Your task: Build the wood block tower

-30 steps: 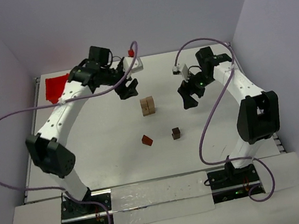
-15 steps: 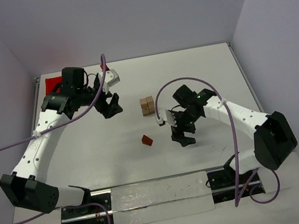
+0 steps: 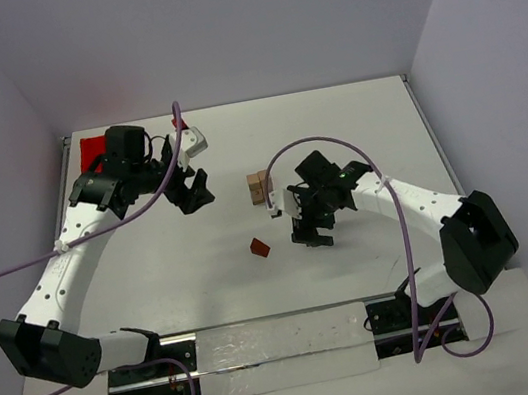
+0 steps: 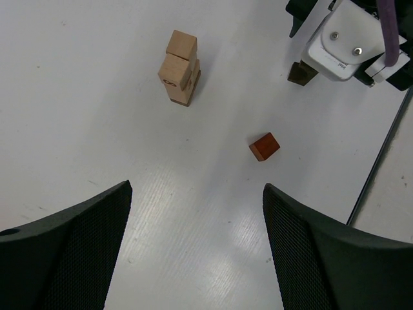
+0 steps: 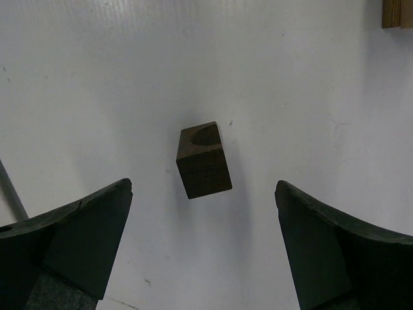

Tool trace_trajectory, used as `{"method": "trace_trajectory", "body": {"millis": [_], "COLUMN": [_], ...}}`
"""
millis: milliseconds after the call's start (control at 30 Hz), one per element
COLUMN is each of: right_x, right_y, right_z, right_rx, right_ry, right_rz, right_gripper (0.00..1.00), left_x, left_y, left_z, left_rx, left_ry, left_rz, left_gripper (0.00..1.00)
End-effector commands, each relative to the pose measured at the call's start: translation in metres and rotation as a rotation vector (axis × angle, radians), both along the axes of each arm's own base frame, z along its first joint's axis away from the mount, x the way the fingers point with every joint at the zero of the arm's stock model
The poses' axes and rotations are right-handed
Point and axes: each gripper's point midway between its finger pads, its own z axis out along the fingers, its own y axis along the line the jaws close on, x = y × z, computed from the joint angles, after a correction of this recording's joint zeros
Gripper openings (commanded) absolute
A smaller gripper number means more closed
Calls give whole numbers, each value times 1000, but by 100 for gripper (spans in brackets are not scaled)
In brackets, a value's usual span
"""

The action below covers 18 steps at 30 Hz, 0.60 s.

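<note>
Wood block tower [image 4: 180, 68]: a short stack of light tan cubes, standing well ahead of the left gripper [image 4: 195, 194] and apart from it.
Dark brown block [image 5: 204, 159]: was in line with the gap of the right gripper [image 5: 203, 194], touching neither finger.
Reddish-brown wedge [image 4: 264, 146]: lay ahead of the left gripper, nearer than the tower.
Left gripper: fingers were wide apart, holding nothing.
Right gripper: fingers were wide apart, holding nothing.

No legible text, label, brand, number or sign in any view. Only a tiny dark marking on the white camera housing [image 4: 342, 40], seen from the left wrist, too small and blurred to read. Bare wood on the blocks, without print or stickers.
</note>
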Motion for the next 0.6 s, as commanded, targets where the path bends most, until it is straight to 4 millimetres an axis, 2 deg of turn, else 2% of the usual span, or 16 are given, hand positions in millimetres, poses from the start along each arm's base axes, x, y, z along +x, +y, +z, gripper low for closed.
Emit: {"method": "trace_trajectory", "body": {"millis": [0,233,567], "right_x": [9,4,2], "right_y": [11,16,1], "right_z": [0,-15,-31], "right_rx": [1,-30,-74], "right_ry": [-28,10,8], "right_rz": [30,86,78], "right_gripper": [97,87,56], "left_x": [2,-1,-5], "left_y": [1,2,6], "left_z": [13,10,2], "left_rx": [-29,-29,-19], "left_ry": [-56,-54,-55], "left_rz": [8,8,23], "left_gripper": [88,88,86]}}
